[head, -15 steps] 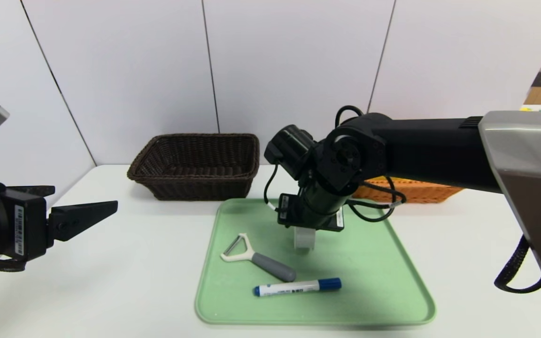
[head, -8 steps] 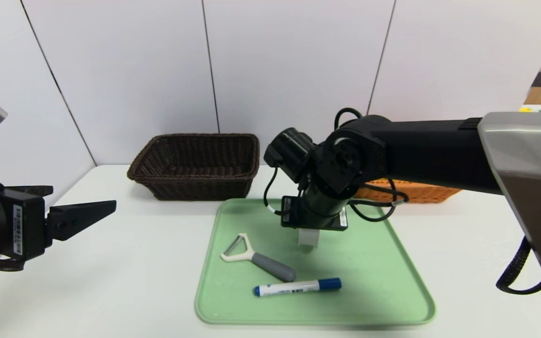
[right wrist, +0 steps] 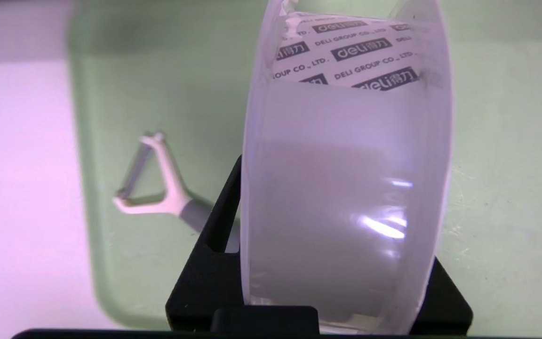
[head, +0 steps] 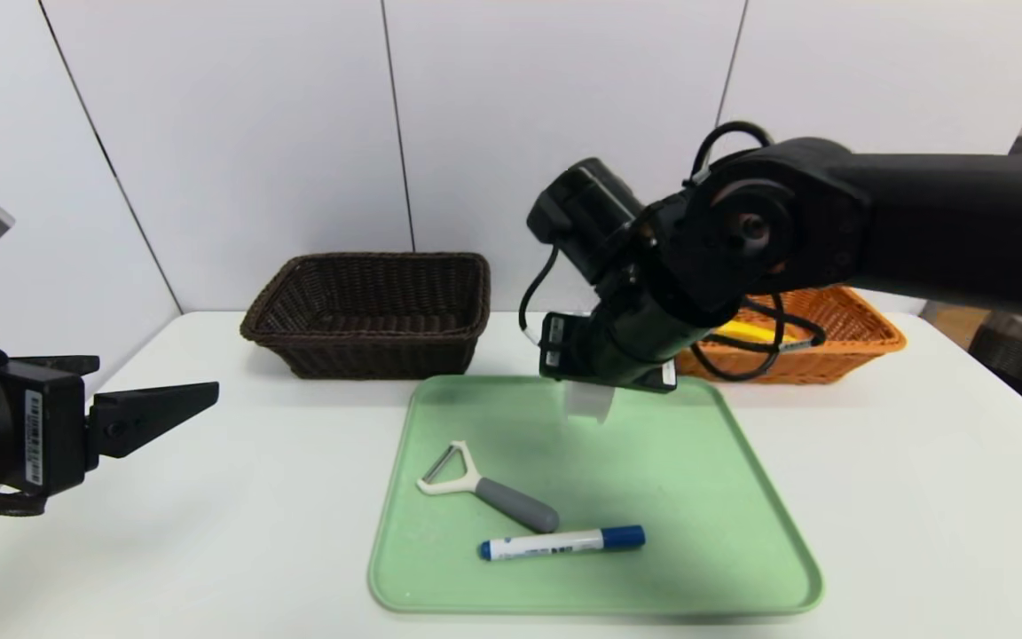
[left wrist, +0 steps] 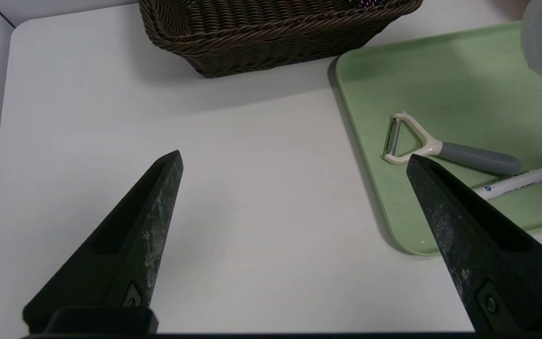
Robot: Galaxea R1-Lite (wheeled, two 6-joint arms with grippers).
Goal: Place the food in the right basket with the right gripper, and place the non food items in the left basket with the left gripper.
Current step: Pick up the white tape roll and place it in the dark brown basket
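Observation:
My right gripper [head: 601,377] is shut on a clear tape roll [head: 588,402], which hangs above the far part of the green tray [head: 706,497]. The right wrist view shows the roll [right wrist: 346,188] upright between the black fingers [right wrist: 214,235]. A white peeler with a grey handle [head: 475,484] and a blue marker [head: 562,542] lie on the tray's near half. My left gripper [head: 161,373] stands open over the table at the left, apart from the tray, with nothing between its fingers [left wrist: 148,226]. The left wrist view shows the peeler [left wrist: 440,148] and the marker [left wrist: 525,178].
A dark brown wicker basket [head: 369,315] stands at the back left of the tray. An orange wicker basket [head: 839,333] stands at the back right with something yellow [head: 746,330] inside. White wall panels close off the back of the table.
The right arm has risen with the tape roll, lifting it off the tray. The orange basket now shows more. The left arm has not moved.

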